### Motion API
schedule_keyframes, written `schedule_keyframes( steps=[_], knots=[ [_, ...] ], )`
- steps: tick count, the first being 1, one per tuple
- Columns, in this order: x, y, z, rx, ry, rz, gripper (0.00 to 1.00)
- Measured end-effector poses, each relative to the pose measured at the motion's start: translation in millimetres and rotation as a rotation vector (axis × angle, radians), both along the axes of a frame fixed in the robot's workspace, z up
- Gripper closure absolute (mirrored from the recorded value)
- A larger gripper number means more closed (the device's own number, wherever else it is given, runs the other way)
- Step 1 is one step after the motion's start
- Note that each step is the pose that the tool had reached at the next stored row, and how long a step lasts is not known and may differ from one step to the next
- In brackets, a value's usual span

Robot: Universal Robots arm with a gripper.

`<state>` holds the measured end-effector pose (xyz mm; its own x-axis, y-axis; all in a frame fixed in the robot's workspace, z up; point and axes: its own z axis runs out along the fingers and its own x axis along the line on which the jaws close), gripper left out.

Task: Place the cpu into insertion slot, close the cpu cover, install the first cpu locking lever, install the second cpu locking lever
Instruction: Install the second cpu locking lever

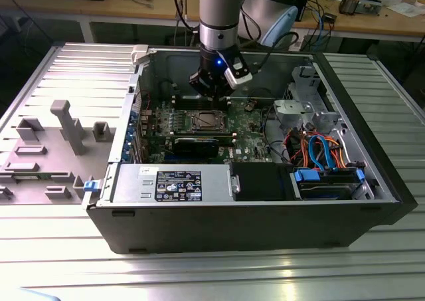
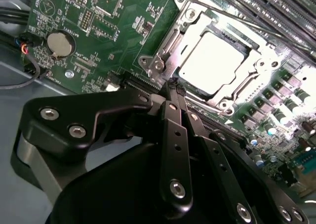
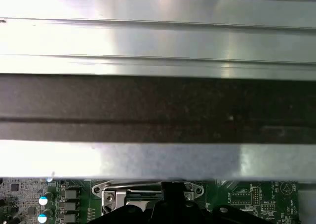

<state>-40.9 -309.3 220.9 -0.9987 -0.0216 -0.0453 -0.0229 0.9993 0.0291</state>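
Note:
The cpu [image 2: 212, 61] lies flat in its socket on the green motherboard, its silver top showing through the window of the cpu cover [image 2: 259, 61], which lies down around it. A thin wire locking lever [image 2: 237, 20] runs along one edge of the socket; I cannot tell if it is latched. My gripper [image 2: 174, 84] is shut with nothing between its black fingers, its tips just off a corner of the socket. In the exterior view the gripper [image 1: 210, 92] hangs over the board slightly behind the cpu [image 1: 204, 121]. The first wrist view shows the gripper [image 3: 173, 186] at the cover [image 3: 111, 197].
The open computer case [image 1: 252, 218] encloses the board. A labelled power supply box [image 1: 172, 183] sits at the front, a drive cage [image 1: 302, 108] and coloured cables [image 1: 319, 148] on the exterior view's right. Memory slots [image 2: 276, 6] and a coin battery [image 2: 60, 43] flank the socket.

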Motion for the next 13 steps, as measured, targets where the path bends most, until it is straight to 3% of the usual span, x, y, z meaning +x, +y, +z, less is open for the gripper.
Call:
schedule_keyframes(
  steps=[4, 11, 13],
  knots=[
    [-0.1, -4.7, -0.1, -0.0001, 0.0, 0.0, 0.89],
    [-0.1, -20.4, -0.4, -0.0001, 0.0, 0.0, 0.89],
    [-0.1, -22.5, -0.4, 0.0, -0.0001, 0.0, 0.89]
  ],
)
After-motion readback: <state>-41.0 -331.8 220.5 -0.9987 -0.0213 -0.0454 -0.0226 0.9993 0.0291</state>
